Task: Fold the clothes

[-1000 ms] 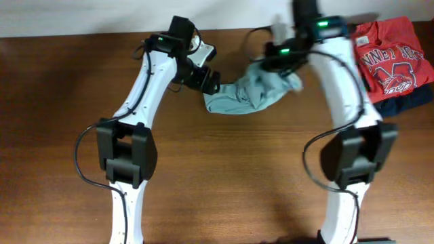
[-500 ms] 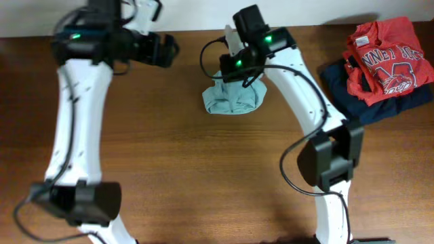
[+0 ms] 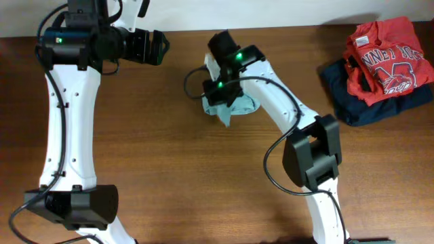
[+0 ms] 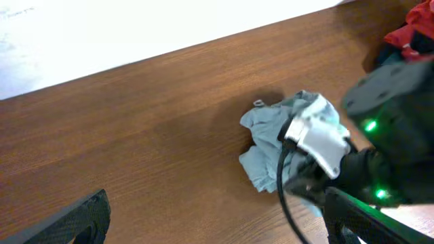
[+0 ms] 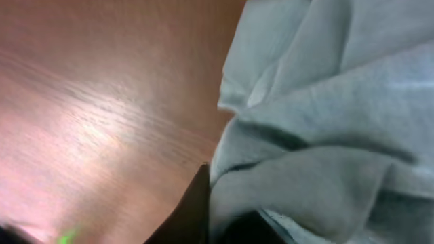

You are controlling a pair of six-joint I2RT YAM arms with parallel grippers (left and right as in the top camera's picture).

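The sage T-shirt (image 3: pixel 239 108) lies bunched in a small heap on the wooden table near the back middle. It also shows in the left wrist view (image 4: pixel 279 134) and fills the right half of the right wrist view (image 5: pixel 325 115). My right gripper (image 3: pixel 221 88) is down on the heap's left part, and its dark finger (image 5: pixel 224 217) is pressed into a fold, shut on the fabric. My left gripper (image 3: pixel 154 49) is raised at the back left, well away from the shirt, with its fingers (image 4: pixel 210 227) wide apart and empty.
A red shirt with white lettering (image 3: pixel 385 55) lies on a dark navy folded garment (image 3: pixel 349 98) at the back right corner. The table's back edge meets a white wall (image 4: pixel 135 27). The right arm (image 4: pixel 386 156) hangs over the sage shirt.
My left gripper has left the shirt and swung away to the back left. My right gripper has carried the shirt's right side leftward, bunching it into a smaller heap.
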